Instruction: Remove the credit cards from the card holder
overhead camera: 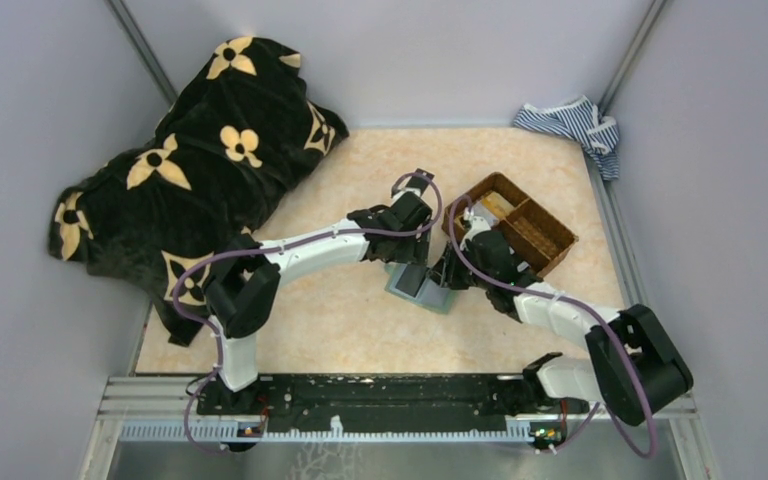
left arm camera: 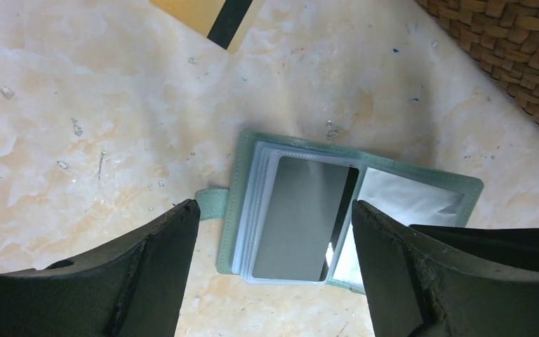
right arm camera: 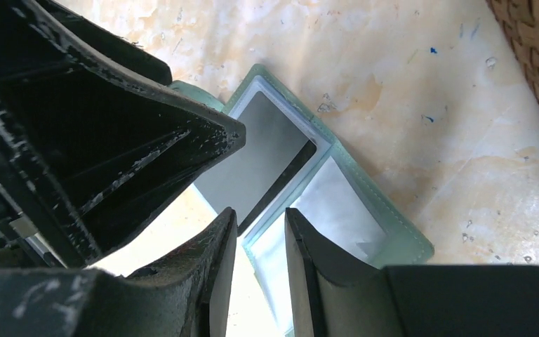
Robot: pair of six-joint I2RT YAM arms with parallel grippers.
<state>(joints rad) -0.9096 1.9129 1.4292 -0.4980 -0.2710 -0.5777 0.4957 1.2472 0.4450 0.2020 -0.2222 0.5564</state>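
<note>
The card holder (overhead camera: 421, 284) lies open mid-bench (overhead camera: 340, 325), just near-left of the woven basket (overhead camera: 535, 207). The left wrist view shows the gold striped card (left arm camera: 195, 10) beyond it, and a grey credit card (left arm camera: 300, 217) sleeved inside. The left claw (left arm camera: 274, 210) is released and straddles the holder. The right claw (right arm camera: 260, 216) hangs over the sleeves with a narrow gap; I cannot tell whether it grips one.

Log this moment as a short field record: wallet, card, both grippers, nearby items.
card holder: open flat on table, clear sleeves showing
credit card: grey, inside a sleeve, not yet out
left gripper: open, straddling the card in its wrist view
right gripper: jaws narrowly apart over right-hand page; grip unclear
nearby: gold striped card loose on table; woven basket
</note>
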